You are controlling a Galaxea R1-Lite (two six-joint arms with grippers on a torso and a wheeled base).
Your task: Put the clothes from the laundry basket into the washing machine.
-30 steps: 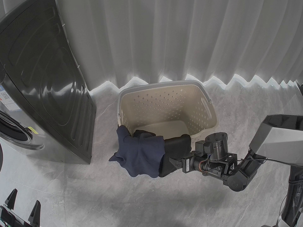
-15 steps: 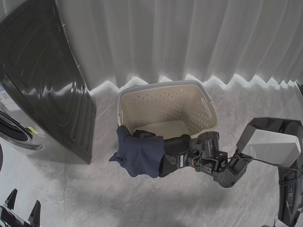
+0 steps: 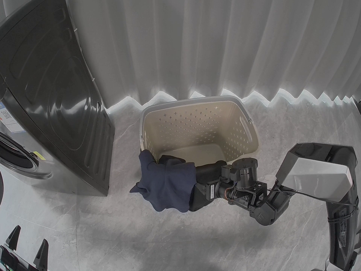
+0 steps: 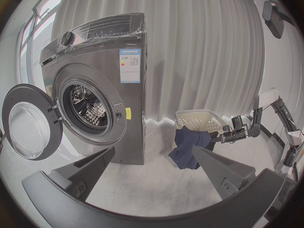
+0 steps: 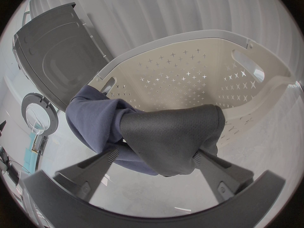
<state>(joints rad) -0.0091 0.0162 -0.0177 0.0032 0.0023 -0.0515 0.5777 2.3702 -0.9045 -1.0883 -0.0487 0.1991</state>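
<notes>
A cream laundry basket (image 3: 240, 111) stands on the floor before the curtain. Over its near rim hang a navy garment (image 3: 165, 185) and a dark grey garment (image 3: 210, 174). My right gripper (image 3: 201, 193) is level with that rim, open, and one finger stands on each side of the dark grey garment (image 5: 171, 136). The navy garment (image 5: 91, 124) hangs beside it. My left gripper (image 4: 152, 152) is open and holds nothing, low and to the left (image 3: 31, 236). It faces the washing machine (image 4: 104, 79), whose round door (image 4: 28, 124) is swung open, showing the drum (image 4: 87, 106).
The washing machine (image 3: 49, 95) stands left of the basket, with a narrow strip of floor between them. White curtains (image 3: 225, 38) close off the back. Bare grey floor (image 3: 131, 230) stretches in front of the basket and the machine.
My right arm has moved left toward the basket, bringing its open fingers up around the dark grey garment. The clothes, the basket and the left gripper have stayed put.
</notes>
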